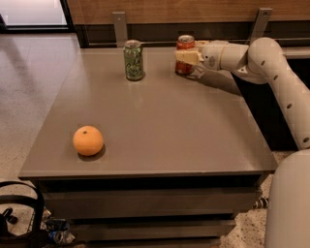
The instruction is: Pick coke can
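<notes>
Wood panelling (193, 9) runs along the back of the scene, with two grey metal brackets (119, 26) standing up against it behind the far edge of the counter (160, 135). Pale glossy floor (34, 87) stretches away past the left edge.

On the grey-brown counter top there are three things: two cans and one orange. The coke can (185, 42) is upright at the far edge, a little right of the middle. The gripper (185, 57) is at that can, reaching in from the right edge, and its fingers (183, 56) clasp the can's body, with one pale finger lying across the near side so that only the silver top and the red bands above and below it show. The can's foot touches the counter.

A green can (133, 60) stands upright near the far edge, left of the coke can and apart from it, with bare counter between them. The orange (88, 140) sits alone towards the front left corner, well apart from both cans and from the gripper.

The single white arm (271, 68) bends over the right edge and down past the far right corner. Nothing lies between the arm and the coke can. A dark, looped object (19, 218) rests on the floor below the front left corner.
</notes>
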Controlling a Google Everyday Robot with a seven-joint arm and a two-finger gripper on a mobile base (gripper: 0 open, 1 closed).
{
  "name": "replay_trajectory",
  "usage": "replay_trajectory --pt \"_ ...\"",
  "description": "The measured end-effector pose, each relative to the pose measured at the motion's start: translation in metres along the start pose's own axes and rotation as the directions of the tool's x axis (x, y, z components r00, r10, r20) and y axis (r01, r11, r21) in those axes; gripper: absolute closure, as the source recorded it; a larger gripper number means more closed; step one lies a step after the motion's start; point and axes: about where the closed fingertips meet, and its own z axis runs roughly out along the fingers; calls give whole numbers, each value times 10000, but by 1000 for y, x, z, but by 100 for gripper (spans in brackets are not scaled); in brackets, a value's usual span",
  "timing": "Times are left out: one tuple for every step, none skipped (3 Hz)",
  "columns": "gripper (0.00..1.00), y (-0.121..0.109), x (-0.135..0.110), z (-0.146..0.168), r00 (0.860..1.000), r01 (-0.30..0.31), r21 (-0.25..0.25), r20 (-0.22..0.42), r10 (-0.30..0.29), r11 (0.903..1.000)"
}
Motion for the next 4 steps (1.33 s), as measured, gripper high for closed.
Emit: replay_trajectory --pt "100 2 0 3 10000 -9 -48 0 9 10000" --pt "100 8 -8 5 9998 -13 -461 183 21 9989" --pt "100 24 -46 -3 9970 473 -1118 660 -400 9926" --pt "100 44 -84 -16 9890 1256 -1468 966 -1121 9812"
